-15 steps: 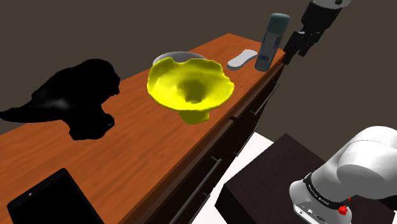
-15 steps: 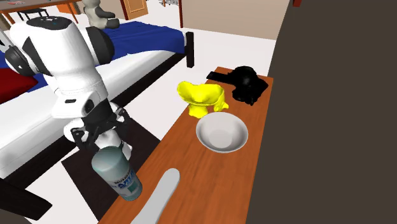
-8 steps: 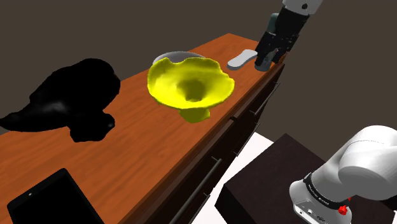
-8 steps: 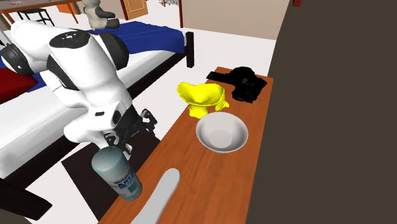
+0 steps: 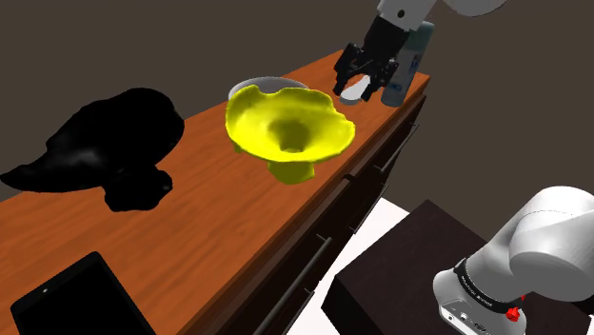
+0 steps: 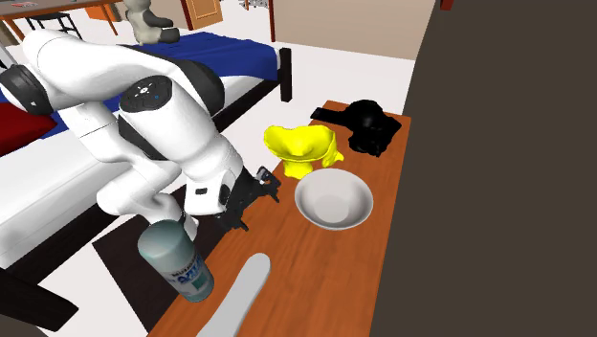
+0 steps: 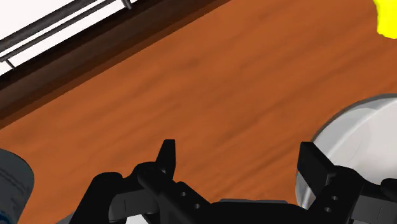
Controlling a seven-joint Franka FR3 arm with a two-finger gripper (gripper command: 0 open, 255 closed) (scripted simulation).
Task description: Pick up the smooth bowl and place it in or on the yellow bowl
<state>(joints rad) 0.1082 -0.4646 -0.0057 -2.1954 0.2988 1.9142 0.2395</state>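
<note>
Gripper (image 5: 357, 81) moved in from beyond dresser (image 5: 205, 195) edge, past bottle (image 5: 400, 81), now over the top nr grey bowl (image 6: 333, 201)

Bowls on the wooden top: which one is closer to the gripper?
The smooth white round bowl, right beside one finger of the open black gripper; the wavy-rimmed yellow bowl lies farther off.

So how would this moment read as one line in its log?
phase: pre-grasp | gripper: open, empty, over wooden top | white bowl: untouched, beside gripper | yellow bowl: empty
</note>
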